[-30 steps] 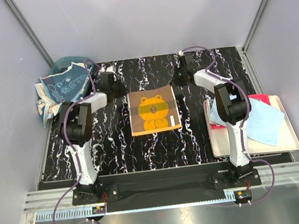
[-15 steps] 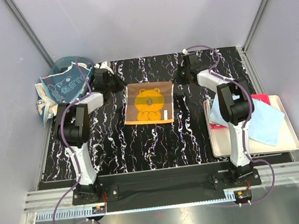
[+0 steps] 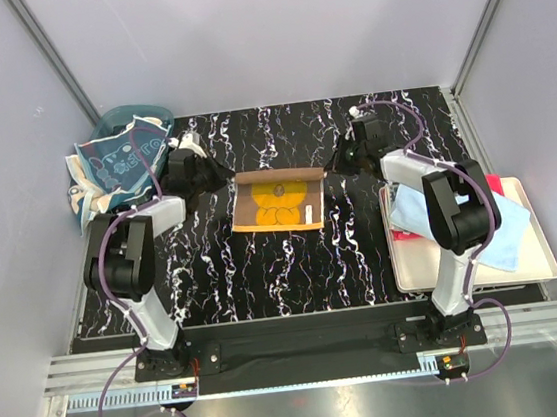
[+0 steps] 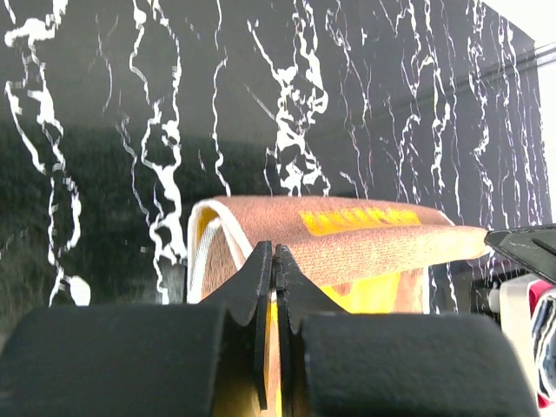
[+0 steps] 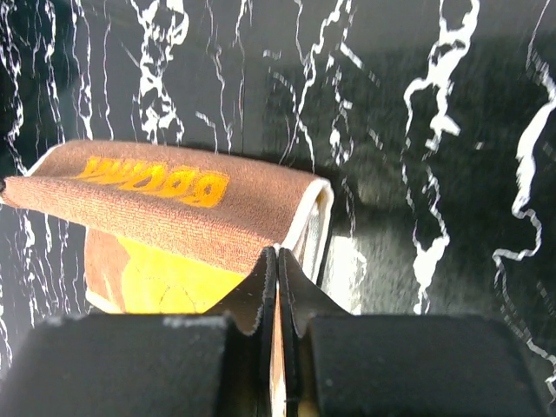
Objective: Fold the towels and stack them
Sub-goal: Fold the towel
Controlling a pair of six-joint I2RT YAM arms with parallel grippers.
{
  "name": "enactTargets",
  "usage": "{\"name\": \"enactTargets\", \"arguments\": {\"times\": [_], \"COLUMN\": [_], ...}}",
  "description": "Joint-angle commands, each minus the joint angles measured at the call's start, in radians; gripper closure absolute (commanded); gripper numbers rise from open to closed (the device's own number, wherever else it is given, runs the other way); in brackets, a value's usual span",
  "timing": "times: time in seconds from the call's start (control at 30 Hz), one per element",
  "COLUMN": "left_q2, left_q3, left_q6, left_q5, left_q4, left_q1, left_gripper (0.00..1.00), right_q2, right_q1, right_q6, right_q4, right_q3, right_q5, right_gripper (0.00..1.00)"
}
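Clamping opposite ends, left hand (image 4: 272, 261) and right hand (image 5: 276, 261) flank the orange towel (image 3: 278, 200).

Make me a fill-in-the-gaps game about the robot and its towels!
1. The left gripper and the right gripper each pinch the orange towel; that makes ___ grippers holding it.
2. The light blue towel lies on the cream ___.
3. The teal basket sits at the table's far ___ corner.
Missing words: two; tray; left.
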Motion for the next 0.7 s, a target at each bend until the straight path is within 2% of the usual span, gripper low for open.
{"name": "enactTargets", "arguments": {"times": [0.0,0.67], "left_q2": [-0.059,-0.234], "left_q3": [-0.06,-0.275], "left_q6": [-0.009,-0.026], "left_q5": [0.001,-0.005], "left_q4": [0.103,0.135], "left_q1": [0.005,0.005], "left_gripper": [0.98,0.99], "right_q2": [-0.077,-0.226], "right_q1": [0.017,0.117], "right_q6": [0.013,0.025], "right_q4": [0.072,0.083], "right_q3": [-0.049,-0.231], "right_q5": [0.0,0.087], "right_gripper": [0.96,0.96]}}
